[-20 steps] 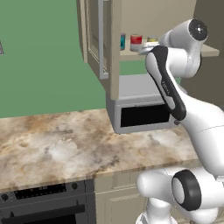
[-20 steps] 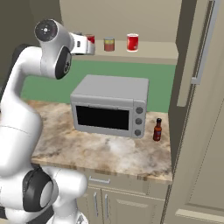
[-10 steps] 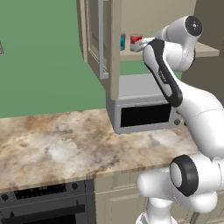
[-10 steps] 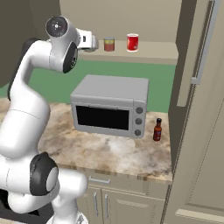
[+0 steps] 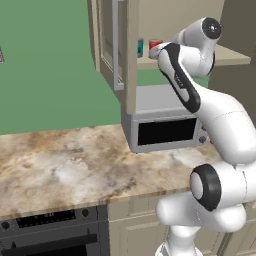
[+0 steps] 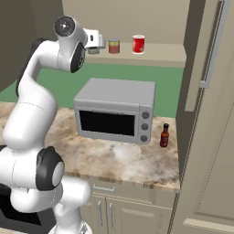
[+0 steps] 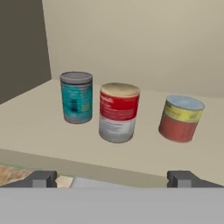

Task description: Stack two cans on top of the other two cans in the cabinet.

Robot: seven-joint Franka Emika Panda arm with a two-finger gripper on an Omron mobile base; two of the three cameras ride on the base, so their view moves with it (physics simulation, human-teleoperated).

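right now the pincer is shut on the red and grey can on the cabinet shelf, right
Not quite. The pincer is open and holds nothing: the hand view shows its fingertips spread wide, short of the shelf. The red and grey can does stand on the cabinet shelf, untouched.

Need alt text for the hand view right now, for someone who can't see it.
Three cans stand apart on the cabinet shelf: teal can, red-and-grey can, yellow-and-red can. The open gripper faces them from the shelf edge, holding nothing.

Three cans [image 7: 119,112] in row on cabinet shelf [image 7: 39,127]; microwave [image 6: 114,109] below.
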